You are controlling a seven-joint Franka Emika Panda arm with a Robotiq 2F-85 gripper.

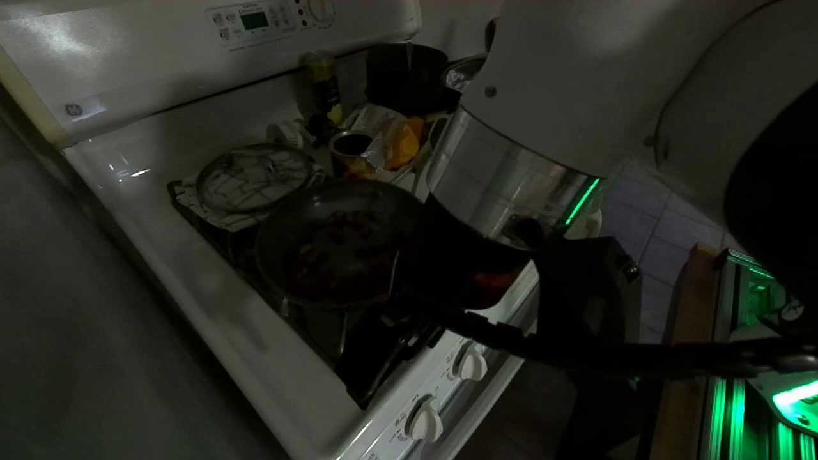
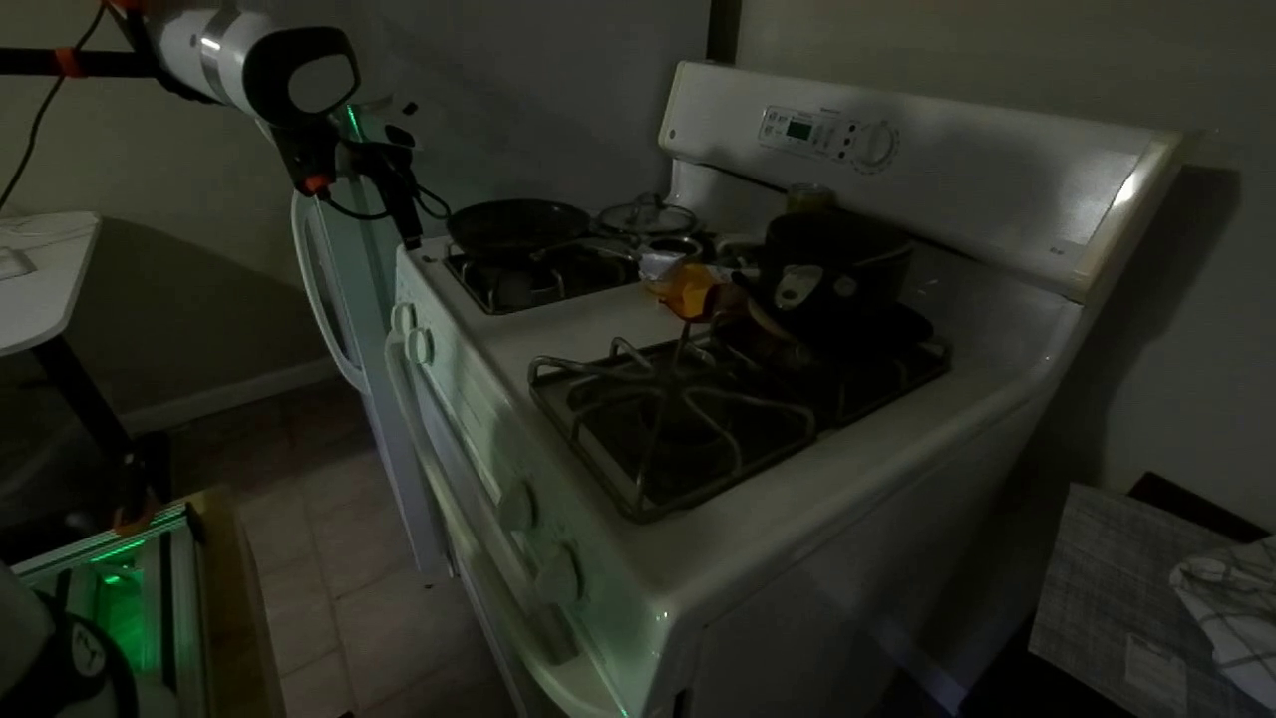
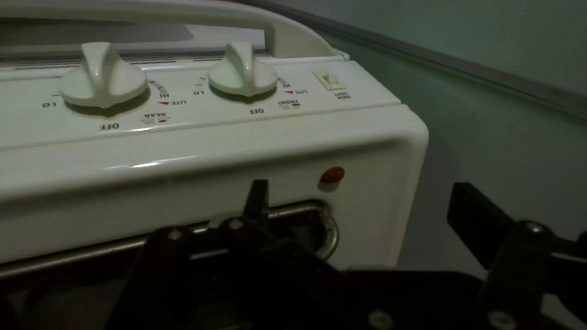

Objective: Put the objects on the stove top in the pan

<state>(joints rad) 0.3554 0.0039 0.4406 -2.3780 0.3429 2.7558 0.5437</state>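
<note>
The claw (image 3: 364, 208) stands wide, its fingertips well apart and gripping nothing; how high it hangs I cannot tell. Framed between them in the wrist view, closer to one than the other, is a small reddish-brown piece (image 3: 332, 175). It lies in front of the pan (image 1: 339, 197), near but apart from it, on the stove top (image 3: 160, 192) that serves as desk.

To pick it well, I would centre the piece, then narrow the claw before going down, since in that view one finger overlaps the grate (image 3: 293, 210) under the pan and the other shows past the desk's side. Pinch lightly; it may skid on the enamel.

The piece is oval, its long axis slanting mostly from fingertip to fingertip: one end leans toward the pan's grate, the other toward the desk's front corner. No clear head or tail shows. A quarter turn would likely bring the pads onto its flanks.

The pan holds dark reddish bits (image 1: 348, 223). Behind the pan sits a glass lid (image 1: 246, 185); beside the pan, a can (image 1: 351, 167).
</note>
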